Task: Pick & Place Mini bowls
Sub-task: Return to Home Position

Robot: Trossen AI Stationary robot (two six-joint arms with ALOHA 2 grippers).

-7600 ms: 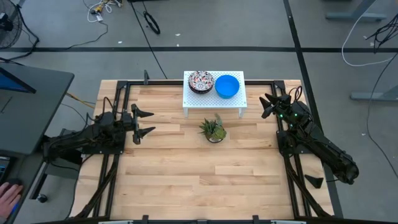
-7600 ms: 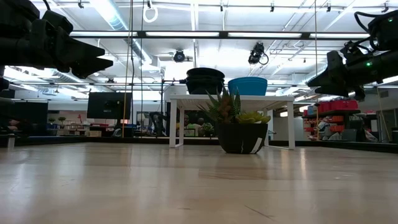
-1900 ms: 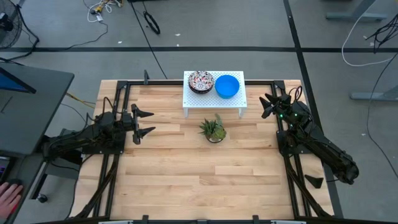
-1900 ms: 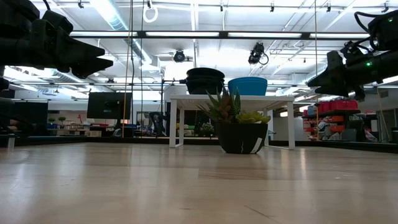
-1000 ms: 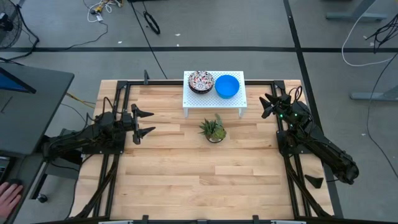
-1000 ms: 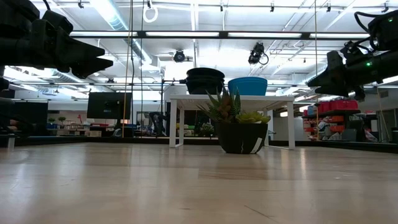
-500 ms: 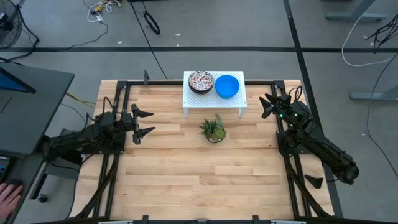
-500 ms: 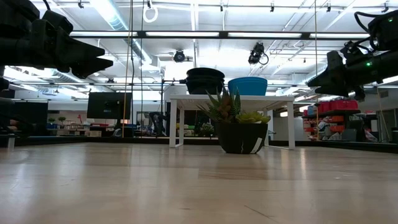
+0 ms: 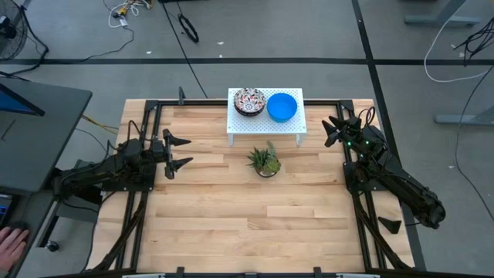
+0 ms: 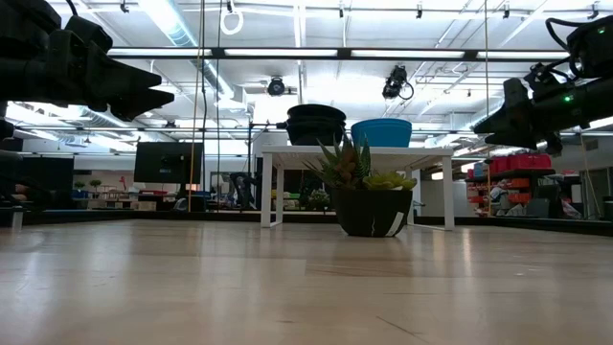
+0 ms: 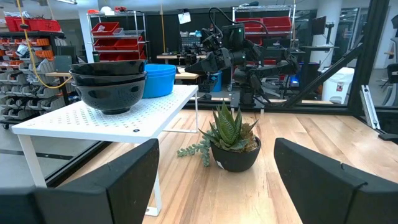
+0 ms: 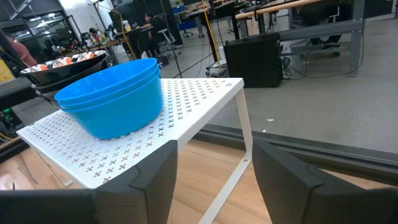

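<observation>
Two stacks of mini bowls rest by their bases on a white perforated shelf (image 9: pixel 265 122) at the table's far middle. One is a floral stack (image 9: pixel 249 100), dark outside in the left wrist view (image 11: pixel 109 87). The other is a blue stack (image 9: pixel 282 106), also in the right wrist view (image 12: pixel 112 96). My left gripper (image 9: pixel 182 154) is open and empty at the table's left, above it. My right gripper (image 9: pixel 333 131) is open and empty at the right, just beyond the shelf's right end.
A small potted green plant (image 9: pixel 265 161) stands on the table just in front of the shelf. Bare wooden tabletop (image 9: pixel 247 224) spreads toward the near edge. Black frame rails run along both sides. A person's hand (image 9: pixel 9 245) shows off the table at the near left.
</observation>
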